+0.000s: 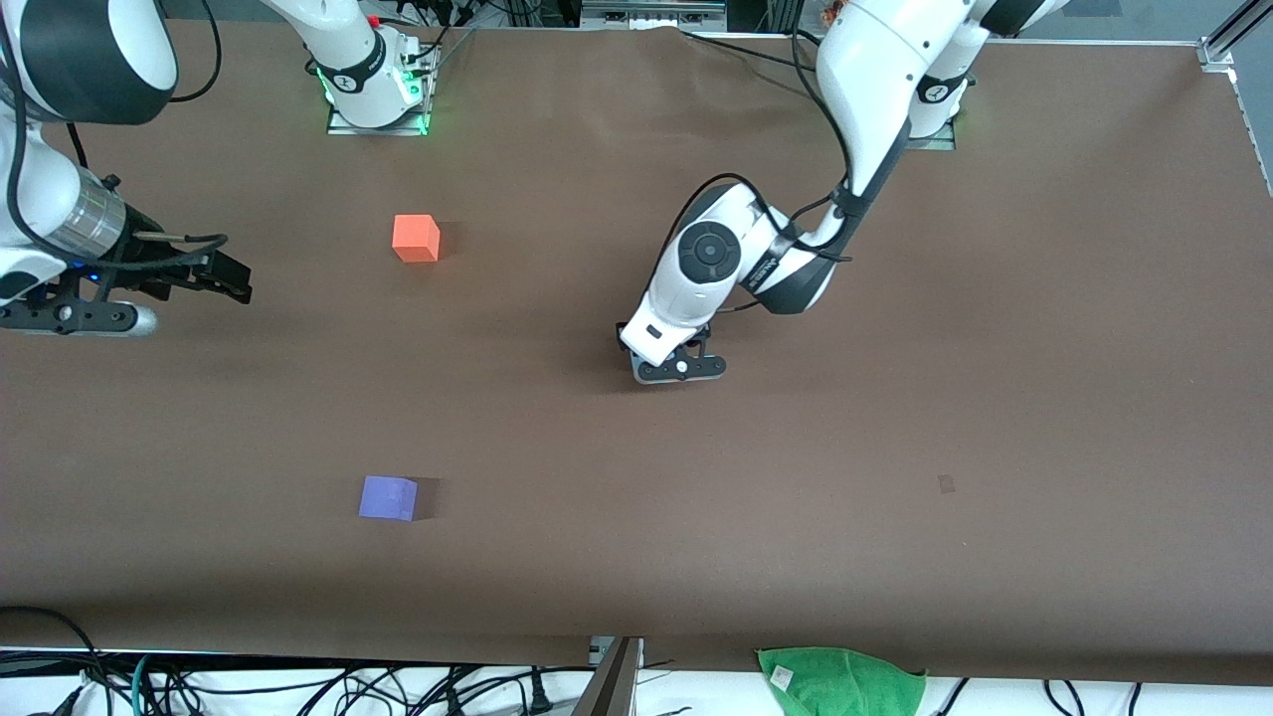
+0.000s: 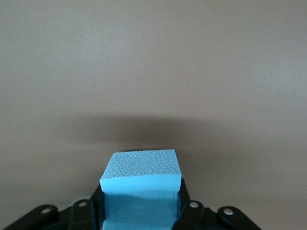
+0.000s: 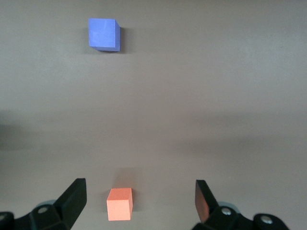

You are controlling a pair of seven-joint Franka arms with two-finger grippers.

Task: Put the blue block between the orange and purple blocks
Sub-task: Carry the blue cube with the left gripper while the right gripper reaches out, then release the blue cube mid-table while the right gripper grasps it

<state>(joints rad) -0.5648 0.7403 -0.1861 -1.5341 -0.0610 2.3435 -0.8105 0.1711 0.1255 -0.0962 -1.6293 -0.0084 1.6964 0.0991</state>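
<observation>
The blue block (image 2: pixel 141 191) is a sky-blue cube held between the fingers of my left gripper (image 2: pixel 141 195). In the front view the left gripper (image 1: pixel 679 370) points down low over the middle of the table, and it hides the block. The orange block (image 1: pixel 416 239) sits toward the right arm's end, farther from the front camera. The purple block (image 1: pixel 388 497) sits nearer to that camera, with bare table between the two. My right gripper (image 1: pixel 234 283) waits open and empty at its end of the table. Its wrist view shows the orange block (image 3: pixel 119 203) between its spread fingers and the purple block (image 3: pixel 103 34) well beyond them.
A green cloth (image 1: pixel 840 681) lies off the table's front edge beside a metal bracket (image 1: pixel 612 676) and cables. A small dark mark (image 1: pixel 946 483) is on the brown table (image 1: pixel 995 348) toward the left arm's end.
</observation>
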